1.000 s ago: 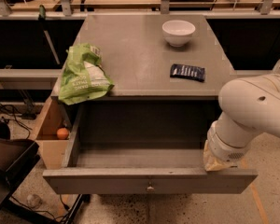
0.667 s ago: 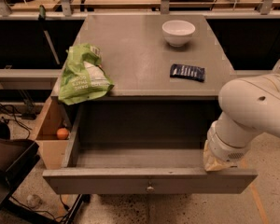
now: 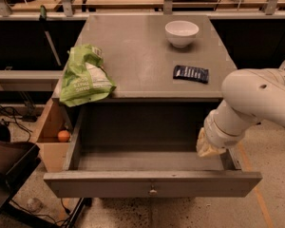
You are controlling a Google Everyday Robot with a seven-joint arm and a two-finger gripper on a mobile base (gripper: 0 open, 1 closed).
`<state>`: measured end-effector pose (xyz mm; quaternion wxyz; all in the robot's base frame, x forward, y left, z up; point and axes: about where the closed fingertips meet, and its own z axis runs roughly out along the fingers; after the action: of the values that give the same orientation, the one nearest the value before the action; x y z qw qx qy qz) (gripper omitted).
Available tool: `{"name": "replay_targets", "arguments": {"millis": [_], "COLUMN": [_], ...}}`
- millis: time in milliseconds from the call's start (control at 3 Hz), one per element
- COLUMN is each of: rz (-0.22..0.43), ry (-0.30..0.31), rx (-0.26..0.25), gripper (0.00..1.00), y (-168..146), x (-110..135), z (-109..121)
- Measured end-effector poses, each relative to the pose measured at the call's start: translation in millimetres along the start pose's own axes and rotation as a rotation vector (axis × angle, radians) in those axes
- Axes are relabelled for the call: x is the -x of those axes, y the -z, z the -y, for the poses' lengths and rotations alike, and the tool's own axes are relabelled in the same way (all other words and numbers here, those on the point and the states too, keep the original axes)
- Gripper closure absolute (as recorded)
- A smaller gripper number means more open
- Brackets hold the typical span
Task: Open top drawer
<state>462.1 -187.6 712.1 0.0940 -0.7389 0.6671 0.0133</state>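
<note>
The top drawer [image 3: 152, 182] is a wide grey drawer pulled far out from under the grey counter [image 3: 142, 56]. Its plain grey box interior shows and looks empty. A small round metal knob [image 3: 153, 191] sits at the centre of its front panel. My white arm reaches in from the right. The gripper [image 3: 210, 148] is at the drawer's right side wall, just behind the front panel, largely hidden by the wrist.
On the counter lie a green chip bag [image 3: 84, 76] at the left edge, a white bowl [image 3: 181, 33] at the back and a dark blue packet [image 3: 191, 73]. A light wooden box drawer [image 3: 50, 127] with an orange ball [image 3: 63, 136] stands open at the left.
</note>
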Motion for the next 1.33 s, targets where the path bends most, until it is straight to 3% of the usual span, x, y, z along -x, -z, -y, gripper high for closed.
{"name": "replay_targets", "arguments": {"millis": [333,667,1000,1333], "rz": [0.086,0.179,0.21,0.212], "ry": [0.009,-0.002,-0.021,-0.025], "rx": [-0.004,0.049,0.16,0.19], "gripper": [1.0,1.0,1.0,1.0], "y": [-18.0,-50.2,-70.0,-73.3], "x": [8.3,16.1,18.7,18.8], "z": [13.3,4.4,-29.3,-38.4]}}
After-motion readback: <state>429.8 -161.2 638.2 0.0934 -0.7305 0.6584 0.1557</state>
